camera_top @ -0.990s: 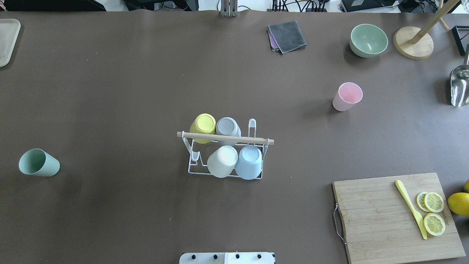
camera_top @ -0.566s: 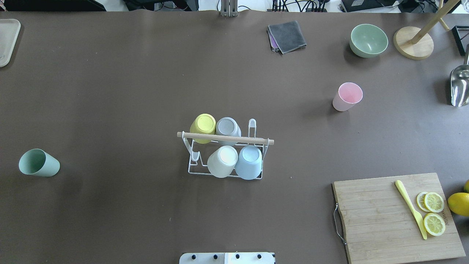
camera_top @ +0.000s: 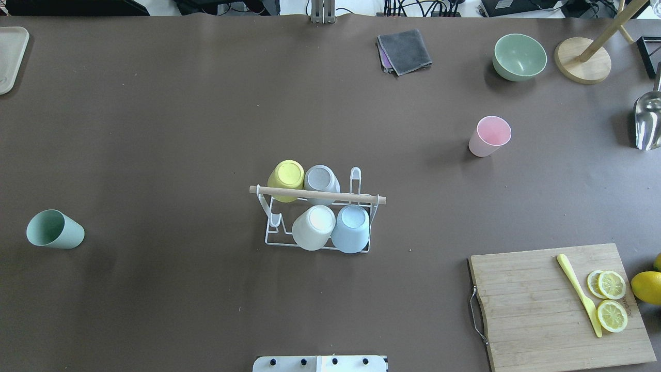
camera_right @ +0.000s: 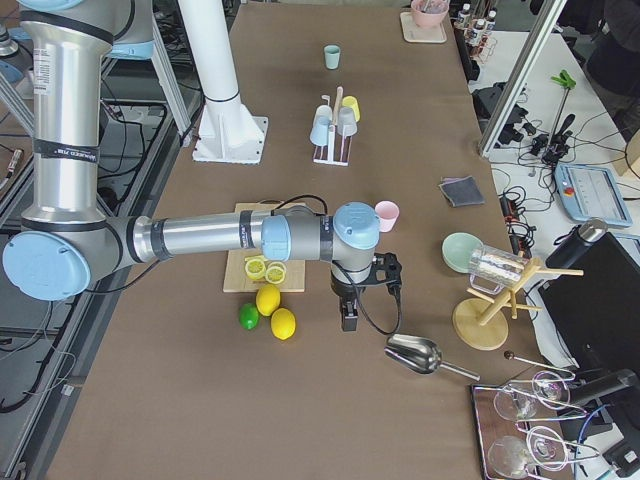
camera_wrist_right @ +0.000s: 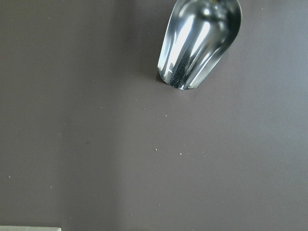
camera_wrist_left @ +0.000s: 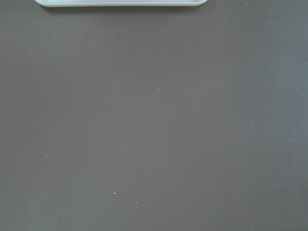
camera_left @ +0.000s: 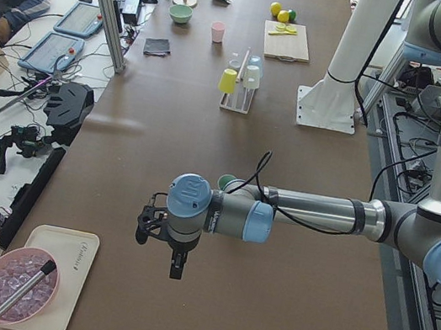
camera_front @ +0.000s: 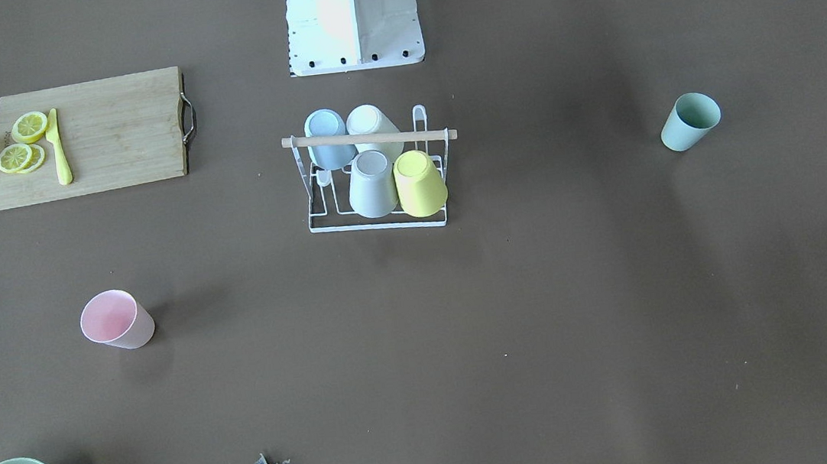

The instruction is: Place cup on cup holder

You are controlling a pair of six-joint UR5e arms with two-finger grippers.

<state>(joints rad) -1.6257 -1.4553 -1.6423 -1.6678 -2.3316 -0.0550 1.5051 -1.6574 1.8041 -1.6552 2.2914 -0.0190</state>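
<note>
The white wire cup holder [camera_top: 317, 195] with a wooden rod stands mid-table and also shows in the front view [camera_front: 369, 139]. A yellow, a grey, a white and a blue cup sit upside down on its prongs. A green cup [camera_top: 54, 230] stands alone at the left. A pink cup [camera_top: 489, 135] stands alone at the right. My left gripper [camera_left: 176, 270] hangs over the table's left end, away from the green cup. My right gripper [camera_right: 347, 322] hangs near the metal scoop [camera_wrist_right: 199, 41]. I cannot tell whether either is open or shut.
A wooden cutting board [camera_top: 532, 310] with lemon slices and a yellow knife lies front right, with lemons [camera_top: 646, 287] beside it. A green bowl [camera_top: 519, 57], a grey cloth [camera_top: 404, 50] and a wooden stand [camera_top: 582, 59] are at the back right. A tray [camera_top: 9, 57] is at the back left.
</note>
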